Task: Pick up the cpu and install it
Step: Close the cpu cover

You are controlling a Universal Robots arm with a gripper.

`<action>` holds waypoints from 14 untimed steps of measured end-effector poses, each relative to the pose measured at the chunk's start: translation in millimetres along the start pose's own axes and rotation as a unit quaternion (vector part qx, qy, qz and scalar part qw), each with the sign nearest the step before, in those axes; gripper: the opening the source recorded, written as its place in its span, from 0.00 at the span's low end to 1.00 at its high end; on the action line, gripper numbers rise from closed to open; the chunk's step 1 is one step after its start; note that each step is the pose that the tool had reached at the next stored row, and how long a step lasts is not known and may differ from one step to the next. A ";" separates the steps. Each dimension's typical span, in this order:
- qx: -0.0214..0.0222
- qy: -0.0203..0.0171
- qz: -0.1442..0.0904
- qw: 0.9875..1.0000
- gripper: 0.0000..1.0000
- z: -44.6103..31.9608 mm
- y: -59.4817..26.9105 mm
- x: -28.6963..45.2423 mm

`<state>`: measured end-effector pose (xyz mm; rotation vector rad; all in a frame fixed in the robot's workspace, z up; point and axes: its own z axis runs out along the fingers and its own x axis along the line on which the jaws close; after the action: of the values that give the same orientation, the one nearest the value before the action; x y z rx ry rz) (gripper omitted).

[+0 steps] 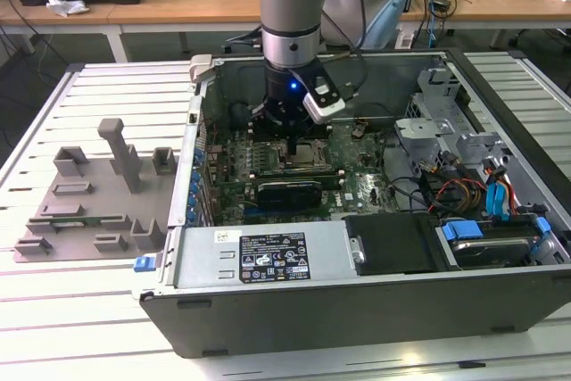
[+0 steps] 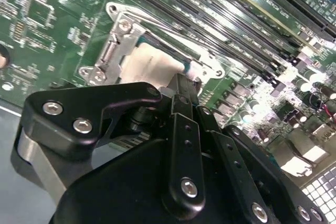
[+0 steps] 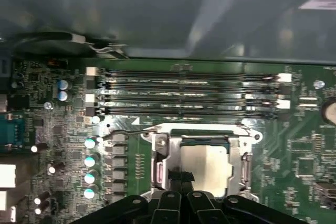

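Gripper (image 1: pixel 293 138) stands over the socket (image 1: pixel 314 156) in the exterior view, jaws nearly together, clasping nothing, at the cpu (image 2: pixel 149 65) edge in the second wrist view, cpu flat in the socket in the first wrist view: seating seems underway, wanting a level touch.

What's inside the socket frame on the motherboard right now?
The cpu, pale metal top up, lies within the socket frame. The gripper covers part of one edge; whatever lies beneath the cpu is hidden.
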<state>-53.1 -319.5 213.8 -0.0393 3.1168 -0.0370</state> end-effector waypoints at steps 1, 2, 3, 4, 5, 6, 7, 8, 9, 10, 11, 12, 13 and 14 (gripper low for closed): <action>0.000 0.000 0.000 1.000 0.11 1.4 0.1 1.6; 0.000 0.000 0.000 1.000 0.11 2.1 0.1 2.3; 0.000 0.000 0.000 1.000 0.11 2.7 0.1 3.2; 0.000 0.000 0.000 1.000 0.11 3.6 0.2 4.5; 0.000 0.000 0.000 1.000 0.11 4.6 0.2 5.5; 0.000 0.000 0.000 1.000 0.11 5.1 0.2 5.9; 0.000 0.000 0.000 1.000 0.11 5.6 0.3 6.2; 0.000 0.000 0.000 1.000 0.11 6.1 0.3 6.4; 0.000 0.000 0.000 1.000 0.11 6.6 0.3 6.7; 0.000 0.000 0.000 1.000 0.11 8.5 0.3 7.7; 0.000 0.000 0.000 1.000 0.11 9.6 0.4 7.9; 0.000 0.000 0.000 1.000 0.11 9.9 0.5 10.3; 0.000 0.000 0.000 1.000 0.11 9.1 0.4 10.3; 0.000 0.000 0.000 1.000 0.11 8.3 0.4 10.3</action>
<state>-63.3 -319.6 205.2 -0.0394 3.1173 -0.0369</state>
